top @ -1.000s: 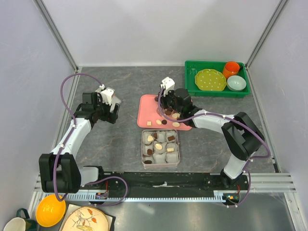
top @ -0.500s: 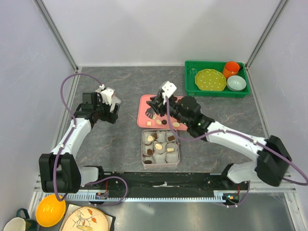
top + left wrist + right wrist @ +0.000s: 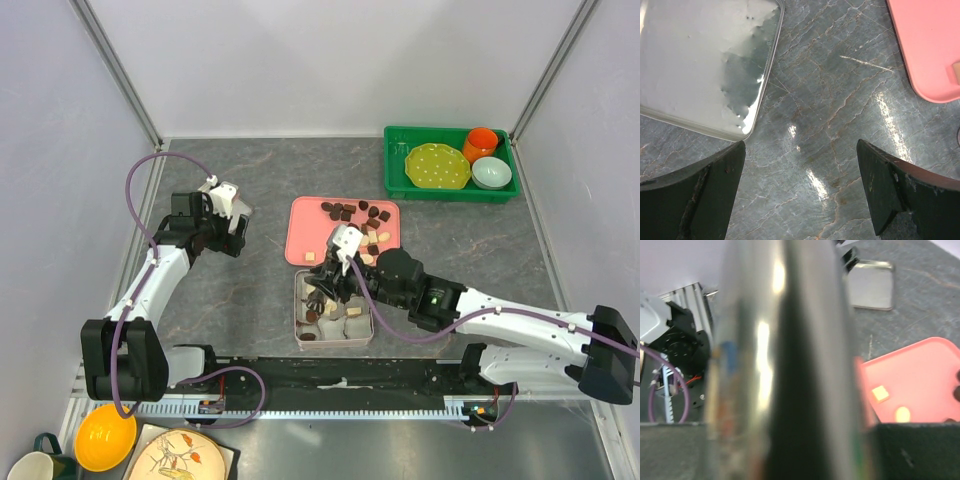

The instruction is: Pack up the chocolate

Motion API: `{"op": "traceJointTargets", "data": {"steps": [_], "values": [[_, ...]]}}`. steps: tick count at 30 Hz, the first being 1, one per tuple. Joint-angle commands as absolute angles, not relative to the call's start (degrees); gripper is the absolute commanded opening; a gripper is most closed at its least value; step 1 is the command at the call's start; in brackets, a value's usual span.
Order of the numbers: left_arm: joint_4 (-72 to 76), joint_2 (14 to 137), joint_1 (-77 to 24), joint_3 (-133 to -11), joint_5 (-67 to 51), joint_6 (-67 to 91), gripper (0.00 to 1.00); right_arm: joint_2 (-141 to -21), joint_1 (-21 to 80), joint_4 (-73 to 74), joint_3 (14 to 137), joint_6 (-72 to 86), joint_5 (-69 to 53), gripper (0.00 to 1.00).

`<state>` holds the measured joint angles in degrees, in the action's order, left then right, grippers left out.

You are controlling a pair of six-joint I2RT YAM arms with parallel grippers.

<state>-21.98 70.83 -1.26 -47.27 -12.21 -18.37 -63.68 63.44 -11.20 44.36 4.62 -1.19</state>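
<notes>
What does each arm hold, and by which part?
Left gripper: nothing, fingers open. Right gripper, over the tin: cannot tell.

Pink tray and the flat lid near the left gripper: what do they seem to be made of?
Pink tray: likely plastic, with an even colour, a soft sheen and a rounded rim. Lid: looks like thin metal, probably tin, with a silvery surface, mirror-like reflections and a rolled edge.

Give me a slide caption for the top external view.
Right hand poised over the tin while chocolates lie on the pink tray.

Bright even light, tabletop (image 3: 795,132) glare, right wrist perhaps defocused
</notes>
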Motion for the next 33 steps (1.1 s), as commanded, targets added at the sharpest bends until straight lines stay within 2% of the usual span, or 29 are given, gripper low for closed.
{"op": "traceJointTargets", "data": {"steps": [1, 11, 28, 33], "values": [[-20.9, 69.6, -1.4, -47.6, -12.5, -19.8, 0.99, -62.1, 65.7, -10.5, 43.2, 7.1, -0.3, 0.20], [-21.2, 69.6, -1.4, -47.9, -12.6, -19.6, 0.99, -61.7, 66.3, -12.4, 38.3, 7.7, 3.5, 0.20], [-21.4, 69.2, -1.4, -48.3, -12.2, -19.8, 0.99, -62.8, 66.3, -14.5, 38.6, 8.6, 2.8, 0.42], [-21.5, 69.1, -1.4, -48.2, -12.4, -19.8, 0.99, -61.3, 66.3, -12.7, 40.2, 7.5, 5.1, 0.40]]}}
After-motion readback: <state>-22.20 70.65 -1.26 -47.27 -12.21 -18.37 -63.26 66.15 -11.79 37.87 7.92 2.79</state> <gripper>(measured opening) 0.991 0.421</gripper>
